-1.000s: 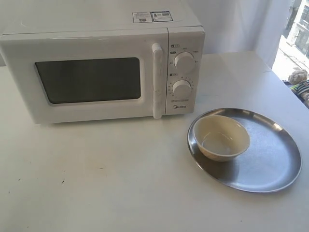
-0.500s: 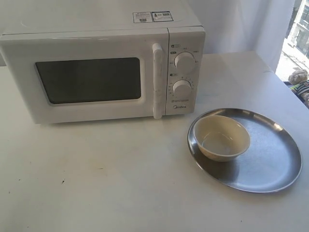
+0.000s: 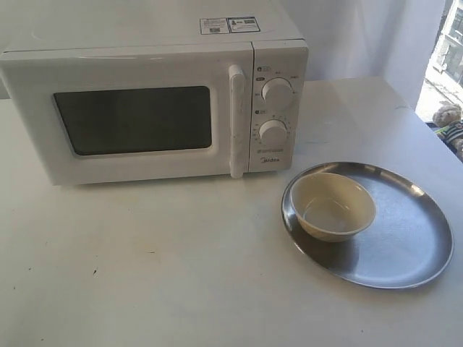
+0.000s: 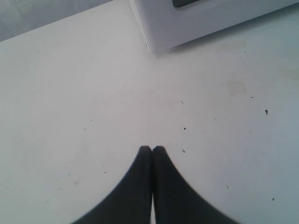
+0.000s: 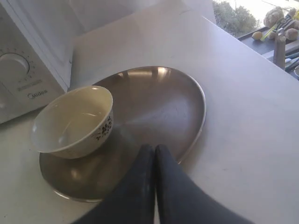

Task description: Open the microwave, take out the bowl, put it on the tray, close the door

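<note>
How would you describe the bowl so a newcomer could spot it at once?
Start at the big white microwave at the back of the table. In front of its right-hand end, in the exterior view, lies a wide shiny metal tray, and the bowl stands on the tray's side nearest the microwave. It is small, deep and cream, with a dark pattern on its outer wall.

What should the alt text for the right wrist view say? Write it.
A cream bowl sits near the rim of a shiny silver tray, beside the white microwave. The shut right gripper hangs short of the tray, holding nothing.
</note>
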